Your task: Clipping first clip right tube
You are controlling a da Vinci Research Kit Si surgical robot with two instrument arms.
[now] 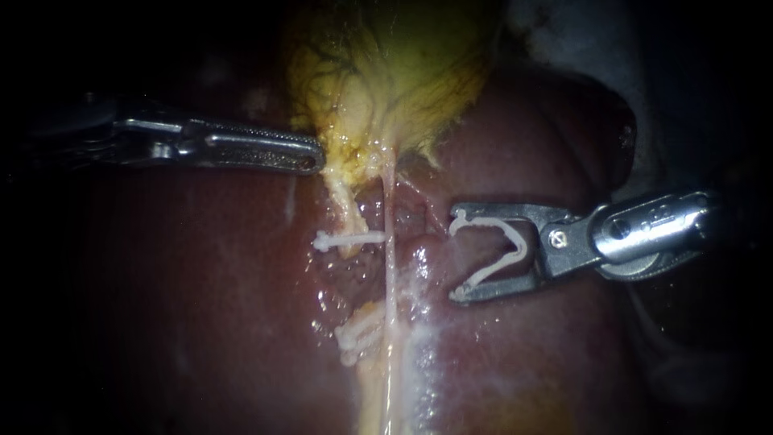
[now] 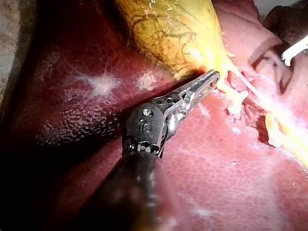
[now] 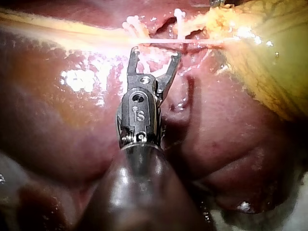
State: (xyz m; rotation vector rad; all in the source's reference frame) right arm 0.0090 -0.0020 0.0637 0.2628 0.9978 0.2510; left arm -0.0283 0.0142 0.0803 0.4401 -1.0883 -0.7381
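At the gallbladder's neck: my left instrument [image 1: 316,159], a slim steel shaft with long ridged jaws, has those jaws pressed together on the yellow fringe of tissue where the yellow-green, dark-veined gallbladder [image 1: 394,72] narrows.
Liver: the dark red, wet, glistening liver [image 1: 201,282] lies under everything and carries the gallbladder and both tubes.
Right tube: the right tube [image 1: 390,270], a thin pale strand, runs from the gallbladder's neck away over the liver, between the left tube and my right instrument.
Left tube: the thicker, yellowish left tube [image 1: 348,211] lies just beside it.
Clip on left tube: a closed white plastic clip [image 1: 350,238] sits across the left tube, one end reaching the right tube.
Farther clips: a white bunch of clips [image 1: 358,332] sits farther from the gallbladder; their number cannot be told.
Right instrument: my right instrument [image 1: 456,254], a steel shaft with short hooked jaws, has its jaws spread wide, holding an open white V-shaped clip [image 1: 522,251], one arm against each jaw.
Loaded clip: its mouth faces the right tube, near it but apart.
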